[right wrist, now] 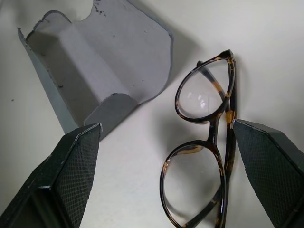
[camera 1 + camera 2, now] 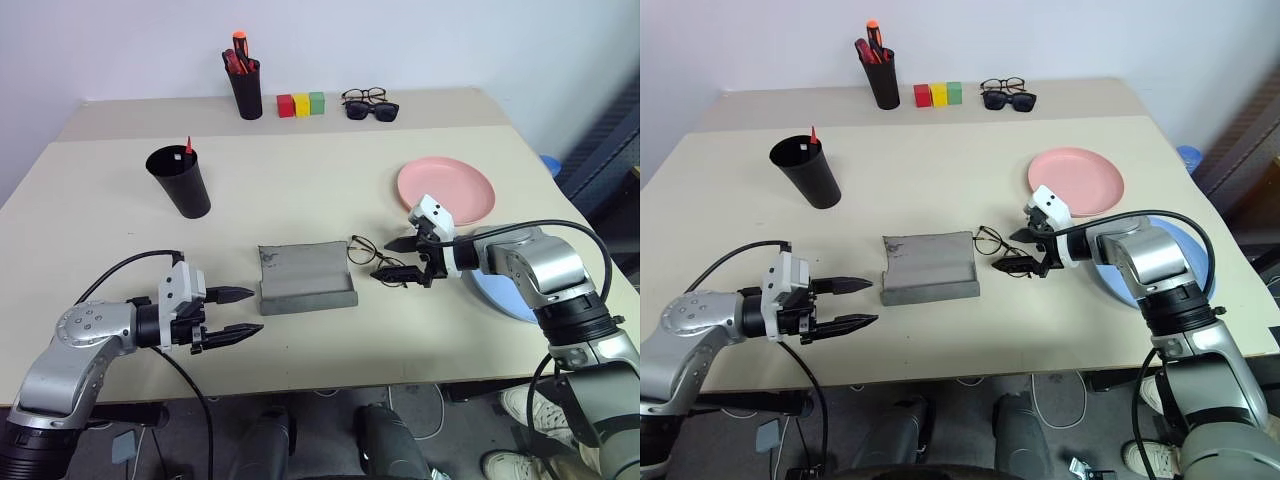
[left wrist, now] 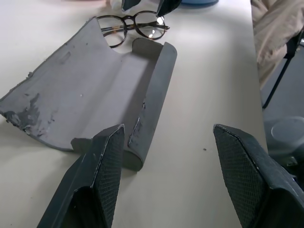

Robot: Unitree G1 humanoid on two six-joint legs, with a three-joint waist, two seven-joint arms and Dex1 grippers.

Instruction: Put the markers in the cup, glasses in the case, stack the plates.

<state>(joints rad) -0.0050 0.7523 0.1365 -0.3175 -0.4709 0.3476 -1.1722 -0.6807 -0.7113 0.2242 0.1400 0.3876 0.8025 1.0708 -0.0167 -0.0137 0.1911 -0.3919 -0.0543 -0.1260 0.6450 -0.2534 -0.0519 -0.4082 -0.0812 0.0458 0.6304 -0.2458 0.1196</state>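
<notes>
Nearest, at seven o'clock, the left end effector [image 2: 232, 312] hangs empty with fingers parted. Mid-bench, the grey case [image 2: 305, 277] lies flap-open, the glasses [image 2: 364, 251] just beside it at three o'clock. The right end effector [image 2: 401, 258], spread wide and empty, sits at the glasses. Farther: pink plate [image 2: 447, 190], blue plate [image 2: 1185, 250] under the right arm, cup [image 2: 180, 181] with one marker [image 2: 187, 146].

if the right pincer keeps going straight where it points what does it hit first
Most likely the glasses: the open right pincer points at them, jaws on either side. The case lies just beyond.
</notes>
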